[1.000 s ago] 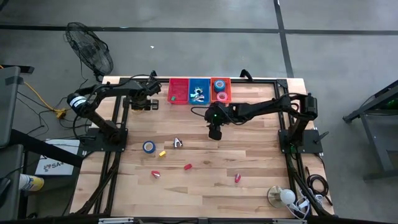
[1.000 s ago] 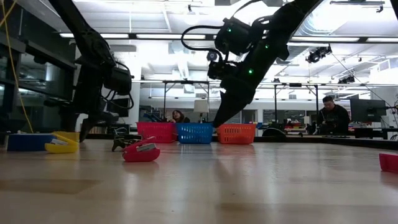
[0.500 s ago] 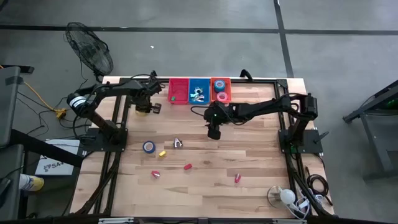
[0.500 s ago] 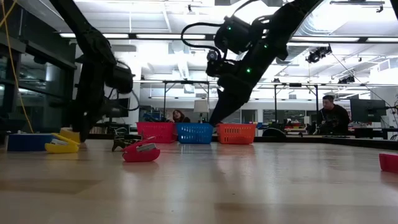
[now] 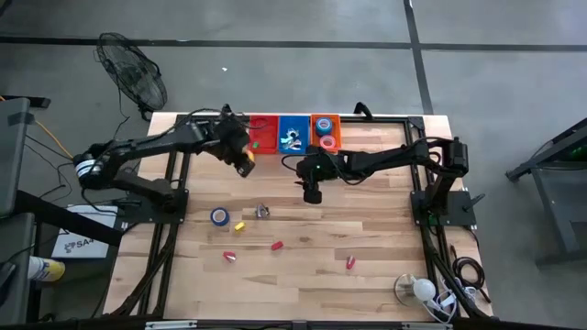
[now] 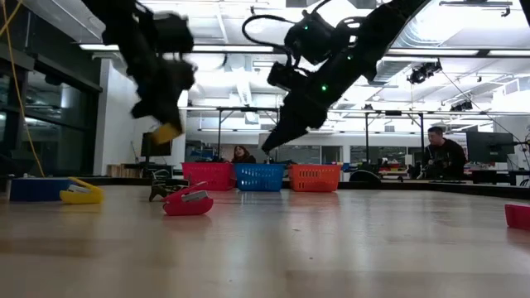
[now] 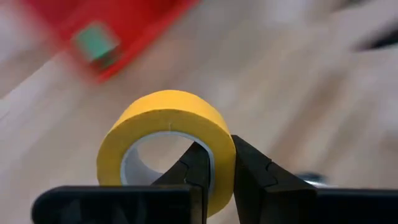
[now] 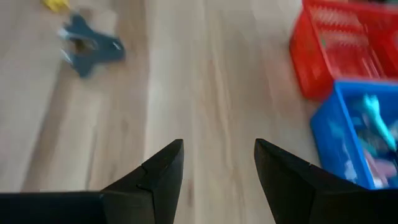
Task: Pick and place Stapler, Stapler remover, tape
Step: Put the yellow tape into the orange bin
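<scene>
My left gripper (image 7: 222,165) is shut on a yellow tape roll (image 7: 165,146) and holds it in the air near the red basket (image 5: 263,133); the roll also shows in the high view (image 5: 246,168) and the low view (image 6: 166,132). My right gripper (image 5: 312,192) is open and empty above the table's middle, in front of the blue basket (image 5: 293,133). A blue tape roll (image 5: 219,216), a dark stapler remover (image 5: 261,211) and a small yellow stapler (image 5: 239,225) lie on the table. The orange basket (image 5: 326,131) holds tape rolls. My left gripper holds the yellow roll by its ring wall (image 7: 219,146). One finger (image 7: 196,168) is inside the open centre and the other (image 7: 249,174) is outside. The roll is lifted clear of the table and stands out past the fingertips.
Red staplers lie toward the near side (image 5: 276,246), (image 5: 228,257), (image 5: 349,262). The three baskets stand in a row at the far edge. A fan (image 5: 133,78) stands beyond the far left corner. People sit in the room behind the table (image 6: 443,157).
My left gripper has risen from the table at the far left and gone toward the table's right, toward the red basket, carrying the yellow roll lifted clear. My right gripper has risen a little.
</scene>
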Motion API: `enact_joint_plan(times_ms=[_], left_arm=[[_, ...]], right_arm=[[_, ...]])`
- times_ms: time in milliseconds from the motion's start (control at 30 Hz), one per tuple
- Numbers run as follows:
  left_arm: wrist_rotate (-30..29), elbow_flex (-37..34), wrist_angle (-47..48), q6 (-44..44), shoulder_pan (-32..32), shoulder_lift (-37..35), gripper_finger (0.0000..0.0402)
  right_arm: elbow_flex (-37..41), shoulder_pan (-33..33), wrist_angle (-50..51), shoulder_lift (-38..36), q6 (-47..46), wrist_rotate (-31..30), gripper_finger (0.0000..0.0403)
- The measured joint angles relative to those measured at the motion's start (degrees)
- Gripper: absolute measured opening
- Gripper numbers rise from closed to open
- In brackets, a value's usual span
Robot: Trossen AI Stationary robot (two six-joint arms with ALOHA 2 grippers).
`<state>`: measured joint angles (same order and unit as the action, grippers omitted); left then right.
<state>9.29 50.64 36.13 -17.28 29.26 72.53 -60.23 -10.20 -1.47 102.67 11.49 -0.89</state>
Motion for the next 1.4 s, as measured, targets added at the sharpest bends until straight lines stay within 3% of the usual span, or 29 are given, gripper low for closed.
enact_joint_plan(times_ms=[233, 400, 733, 1067, 1400], left_arm=[[10.38, 0.02, -7.25, 11.44, -9.07, -6.03, 0.0035], [14.39, 0.02, -11.02, 14.5, -14.72, -9.53, 0.0035], [10.75, 0.04, -16.15, 17.07, -20.29, -15.88, 0.0035], [10.16, 0.04, -16.88, 17.05, -20.38, -17.09, 0.0035], [11.42, 0.04, -19.74, 17.03, -20.38, -17.07, 0.0035]], right_arm=[[0.0, 0.14, -9.21, 0.0, 2.19, 7.25, 0.0188], [0.0, 1.3, -14.95, 0.0, 4.29, 8.53, 0.0188], [0.0, 5.24, -29.9, -0.08, 5.52, 6.6, 0.0188], [-0.02, 6.88, -37.41, -2.73, 9.86, 0.3, 0.0188], [0.0, 6.86, -43.28, -2.19, 11.49, 1.37, 0.0188]])
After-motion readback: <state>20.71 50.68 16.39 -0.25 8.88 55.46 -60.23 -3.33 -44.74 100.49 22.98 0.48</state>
